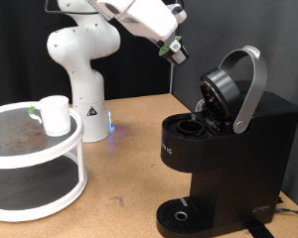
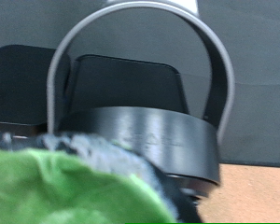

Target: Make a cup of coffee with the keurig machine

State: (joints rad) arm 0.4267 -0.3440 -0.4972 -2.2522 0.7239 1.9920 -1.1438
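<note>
The keurig machine [image 1: 238, 149] stands at the exterior view's right with its lid raised; the silver-grey handle [image 1: 250, 89] points up and the pod chamber [image 1: 189, 126] is open. My gripper [image 1: 175, 50] hangs in the air above and to the left of the open head, shut on a small dark pod with a green top [image 2: 75, 191]. In the wrist view the pod is a blurred green mass close to the camera, with the handle [image 2: 131, 19] and the black lid [image 2: 145, 140] behind it. The white cup [image 1: 56, 114] stands on the round tray at the left.
The white two-tier round tray [image 1: 40, 149] takes up the exterior view's lower left. The arm's white base [image 1: 84, 89] stands behind it, with a blue light beside it. The machine's round drip base [image 1: 179, 215] holds nothing. The table is brown wood.
</note>
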